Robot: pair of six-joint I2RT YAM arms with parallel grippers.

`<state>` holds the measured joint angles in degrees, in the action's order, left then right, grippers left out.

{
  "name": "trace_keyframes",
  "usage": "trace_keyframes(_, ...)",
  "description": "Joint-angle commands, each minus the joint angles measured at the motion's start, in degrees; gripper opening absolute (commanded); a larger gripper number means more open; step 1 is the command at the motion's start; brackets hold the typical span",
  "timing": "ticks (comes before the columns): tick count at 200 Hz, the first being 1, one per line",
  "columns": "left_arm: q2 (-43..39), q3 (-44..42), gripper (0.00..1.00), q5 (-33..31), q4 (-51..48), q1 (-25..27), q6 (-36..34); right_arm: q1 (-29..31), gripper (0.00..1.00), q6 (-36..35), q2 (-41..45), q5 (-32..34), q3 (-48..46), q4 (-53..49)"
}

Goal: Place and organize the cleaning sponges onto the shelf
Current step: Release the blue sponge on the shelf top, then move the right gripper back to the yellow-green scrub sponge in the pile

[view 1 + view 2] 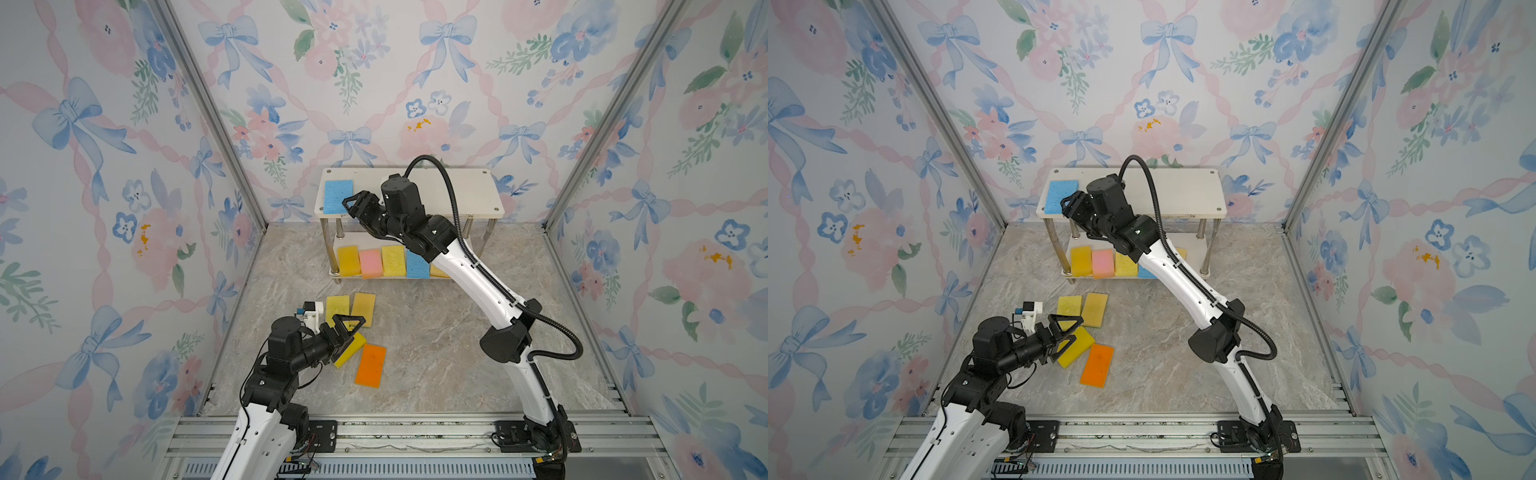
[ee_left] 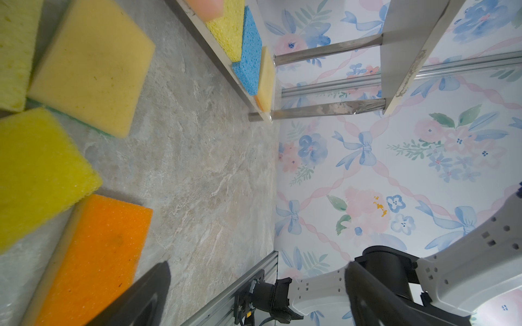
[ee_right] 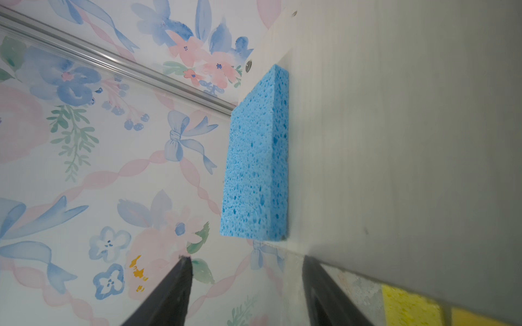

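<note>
The shelf [image 1: 457, 187] stands at the back wall. A blue sponge [image 1: 337, 196] [image 3: 255, 158] lies flat at the left end of its top board. My right gripper [image 1: 351, 203] [image 3: 245, 259] hovers open just in front of that sponge, nothing between its fingers. The lower board holds a row of yellow [image 1: 349, 260], pink [image 1: 371, 262], yellow [image 1: 393, 260], blue [image 1: 417, 266] and tan sponges. On the floor lie a yellow sponge [image 1: 337, 307], a tan one [image 1: 363, 308], a bright yellow one [image 1: 353, 349] and an orange one [image 1: 370, 365]. My left gripper [image 1: 351, 332] [image 2: 257, 265] is open over the bright yellow sponge.
Floral walls with metal corner posts close in the marble floor on three sides. An aluminium rail [image 1: 415, 432] carrying both arm bases runs along the front. The right arm [image 1: 478, 270] stretches over the floor and hides the right part of the lower board.
</note>
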<state>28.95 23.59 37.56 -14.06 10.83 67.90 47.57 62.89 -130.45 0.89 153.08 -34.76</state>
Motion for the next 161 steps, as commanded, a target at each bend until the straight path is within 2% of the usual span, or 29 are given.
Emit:
trace_keyframes(1, -0.18, 1.31, 0.98, 0.67, -0.76, -0.37, -1.56, -0.71, 0.66, -4.08, -0.33, 1.2, -0.32, -9.79)
trace_keyframes(35, -1.31, 1.1, 0.98, 0.99, -0.79, -0.37, -1.37, 0.8, 0.65, -11.2, 3.42, -1.19, -2.93, -5.81)
trace_keyframes(53, -1.36, 1.52, 0.98, 0.03, -2.66, -0.37, -2.46, 1.79, 0.67, -16.65, 7.03, -1.3, -4.46, -9.75)
trace_keyframes(68, -0.9, 2.13, 0.98, -0.93, -4.83, -0.38, -4.08, 2.54, 0.69, -20.54, 12.36, -0.85, -9.77, -13.38)
trace_keyframes(91, 0.14, 2.95, 0.98, -2.6, -7.51, -0.37, -5.9, 3.75, 0.74, -24.55, 24.7, -0.34, -27.52, -12.99)
trace_keyframes(107, 1.54, 3.79, 0.98, -4.12, -9.74, -0.42, -7.79, 2.85, 0.79, -21.75, 34.0, -3.75, -42.94, -9.53)
trace_keyframes(126, 3.58, 5.06, 0.98, -5.97, -12.72, -0.37, -10.14, 1.09, 0.81, -16.69, 43.65, -9.65, -61.79, -3.64)
trace_keyframes(142, 5.06, 5.75, 0.98, -6.93, -14.21, -0.33, -11.61, 1.07, 0.81, -14.3, 47.75, -13.31, -73.24, -0.8)
trace_keyframes(161, 9.15, 6.49, 0.98, -8.88, -16.52, -0.33, -13.88, 3.01, 0.82, -12.33, 49.33, -14.0, -82.11, 1.48)
